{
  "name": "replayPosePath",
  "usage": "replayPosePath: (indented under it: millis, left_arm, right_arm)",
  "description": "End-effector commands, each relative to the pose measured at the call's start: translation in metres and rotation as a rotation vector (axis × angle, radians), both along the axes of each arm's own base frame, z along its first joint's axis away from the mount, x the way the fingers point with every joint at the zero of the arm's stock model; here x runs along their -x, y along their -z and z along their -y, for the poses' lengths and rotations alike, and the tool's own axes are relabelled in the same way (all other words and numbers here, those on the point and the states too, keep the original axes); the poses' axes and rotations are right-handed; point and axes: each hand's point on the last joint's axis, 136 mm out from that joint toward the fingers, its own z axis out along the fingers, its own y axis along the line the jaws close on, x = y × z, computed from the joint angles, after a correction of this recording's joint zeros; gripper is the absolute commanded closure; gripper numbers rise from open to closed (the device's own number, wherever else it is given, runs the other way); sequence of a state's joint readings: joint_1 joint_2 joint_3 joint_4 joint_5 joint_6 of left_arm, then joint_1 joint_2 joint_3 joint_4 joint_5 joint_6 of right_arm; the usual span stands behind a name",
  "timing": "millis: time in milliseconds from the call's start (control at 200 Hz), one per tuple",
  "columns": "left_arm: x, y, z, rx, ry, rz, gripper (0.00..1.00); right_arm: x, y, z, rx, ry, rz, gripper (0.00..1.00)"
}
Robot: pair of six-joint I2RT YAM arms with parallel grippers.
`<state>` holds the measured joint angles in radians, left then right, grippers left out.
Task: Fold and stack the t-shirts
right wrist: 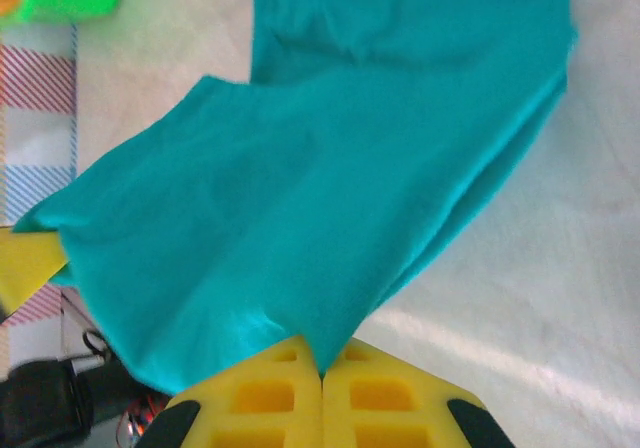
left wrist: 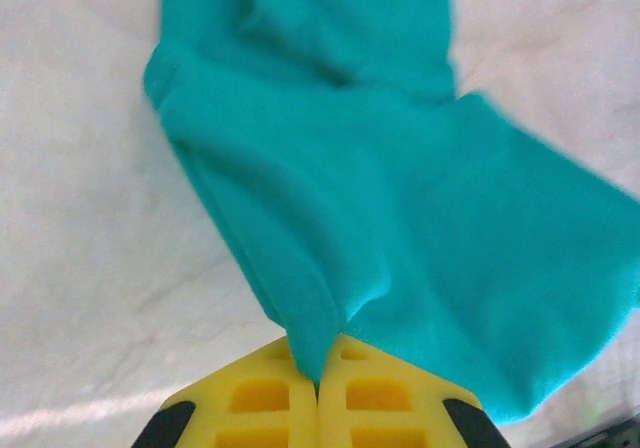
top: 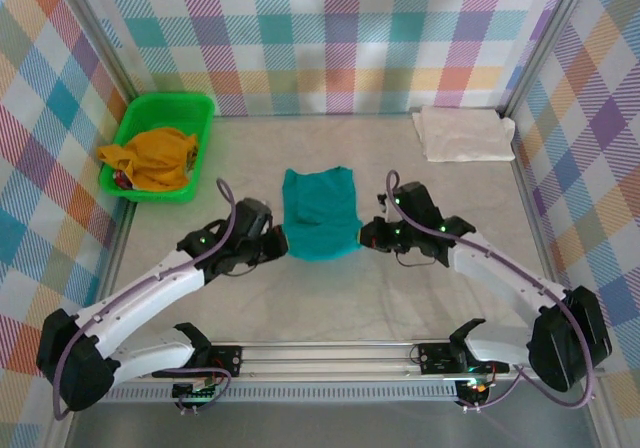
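The teal t-shirt lies mid-table, its near hem lifted off the surface; no print shows on it. My left gripper is shut on the teal shirt's near left corner, cloth pinched between the yellow fingers. My right gripper is shut on the near right corner of the teal shirt, fabric rising from its yellow fingers. The cream-white t-shirt rests folded at the back right.
A green plastic basket at the back left holds a mustard-yellow cloth. Plaid walls enclose the table on three sides. The arm bases and a rail run along the near edge.
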<state>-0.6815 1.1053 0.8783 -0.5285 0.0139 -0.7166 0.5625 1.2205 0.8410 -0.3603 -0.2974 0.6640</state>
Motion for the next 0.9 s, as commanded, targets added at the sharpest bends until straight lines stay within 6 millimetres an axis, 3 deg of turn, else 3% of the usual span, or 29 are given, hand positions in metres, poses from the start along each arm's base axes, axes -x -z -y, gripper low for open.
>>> replayPosePath:
  millis: [0,95,200,335,500,675,895]
  left_arm:
    - [-0.026,-0.019,-0.011,-0.064,-0.037,0.063,1.00]
    - [-0.051,-0.028,-0.013,-0.046,-0.058,0.104,1.00]
    - [-0.074,-0.022,-0.016,-0.085,-0.064,0.105,1.00]
    - [-0.100,-0.009,-0.020,-0.142,-0.063,0.090,1.00]
    - [-0.128,0.000,-0.022,-0.143,-0.045,0.087,1.00]
    - [-0.157,-0.010,-0.014,-0.155,-0.021,0.109,1.00]
    - [-0.187,0.011,-0.003,-0.178,-0.002,0.078,1.00]
  right_arm:
    - [-0.029,-0.011,0.002,0.046,0.037,0.066,1.00]
    - [-0.055,-0.023,-0.004,0.037,0.043,0.103,1.00]
    - [-0.086,-0.031,-0.006,0.076,0.063,0.157,1.00]
    - [-0.116,-0.017,-0.002,0.102,0.096,0.130,1.00]
    - [-0.137,0.001,0.005,0.097,0.121,0.079,1.00]
    - [-0.155,-0.004,0.008,0.071,0.141,0.083,1.00]
    - [-0.181,0.000,0.004,0.056,0.136,0.087,1.00]
